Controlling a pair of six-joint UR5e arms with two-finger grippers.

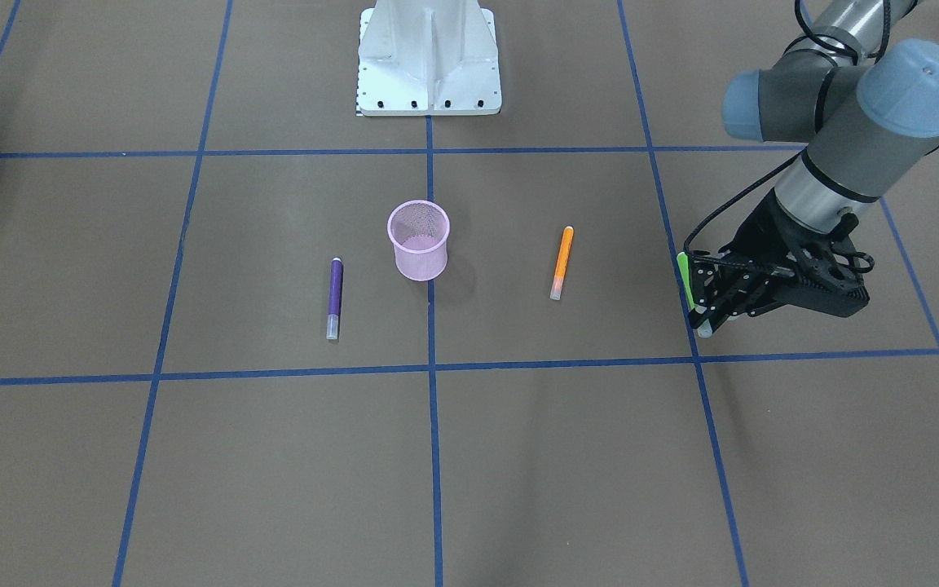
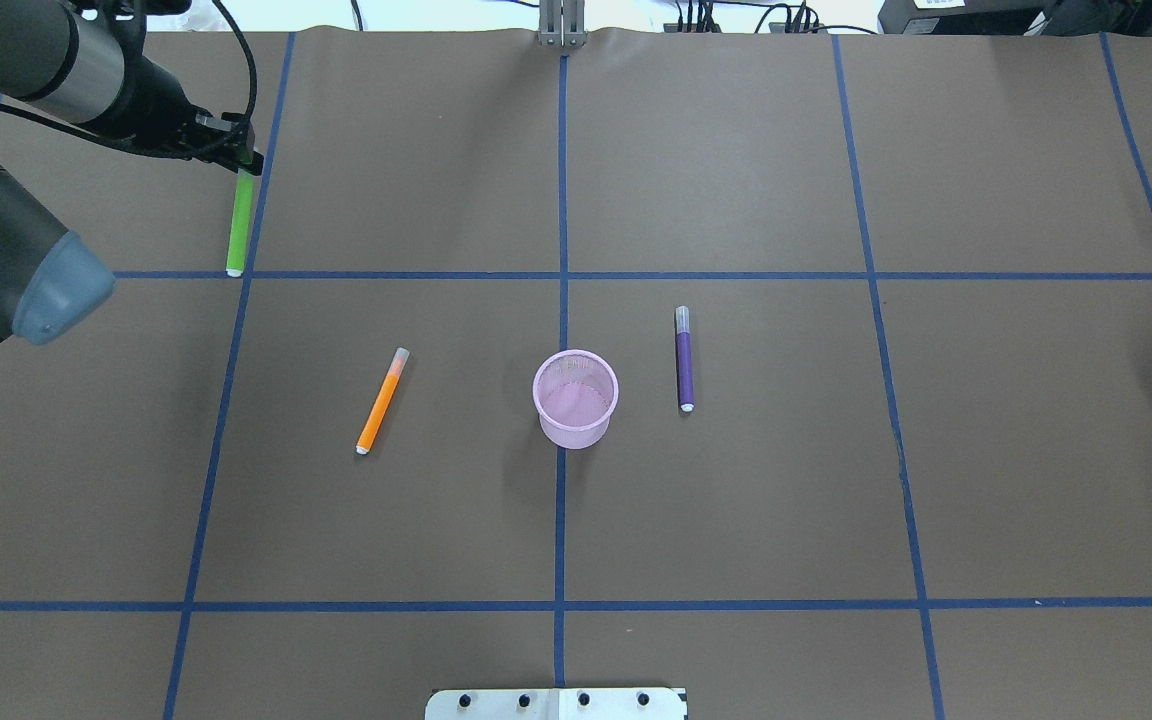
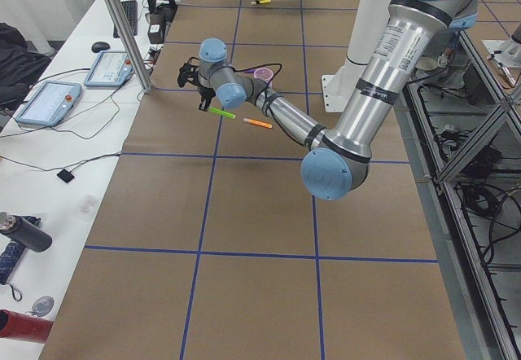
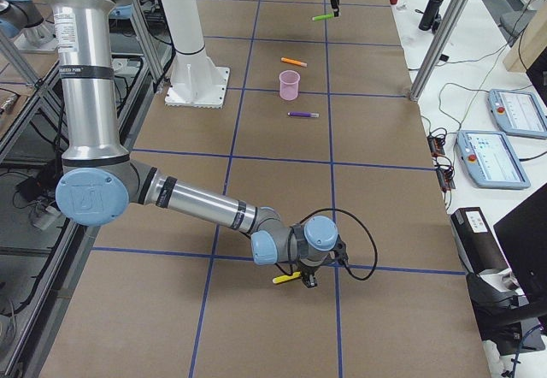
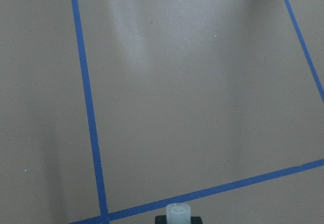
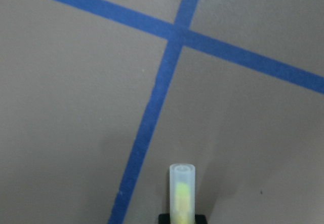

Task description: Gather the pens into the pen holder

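Overhead exterior view: we find the pen holder (image 2: pixel 576 432) upright at the middle of the table (image 2: pixel 786 520) with nothing showing inside it, the orange pen (image 2: pixel 380 402) lying flat on its left, the purple pen (image 2: pixel 683 362) flat just beside it on its right
Green pen (image 2: pixel 239 225): far out on the left side, well apart from the holder, shaft running back toward the robot; we judge it lifted off the table, though no view settles that
Left gripper (image 2: pixel 244 160): closed to pen width on the cap end of the green pen; its wrist view shows the pale cap poking out past the fingers
Right gripper (image 4: pixel 305 277): at the table's far right end, outside the overhead view; its wrist view shows a yellow pen (image 6: pixel 181 193) jutting from it, so we take it as clamped on that pen
Handling: we expect the pens to be light, stiff and smooth-barrelled, apt to roll on the table and to swing in a grip taken at one end
Where to hold: we would take each across the barrel near the middle, jaws square to its length
Holder: we judge the wire mesh light and easy to tip, so a pen should drop in from above without brushing the rim
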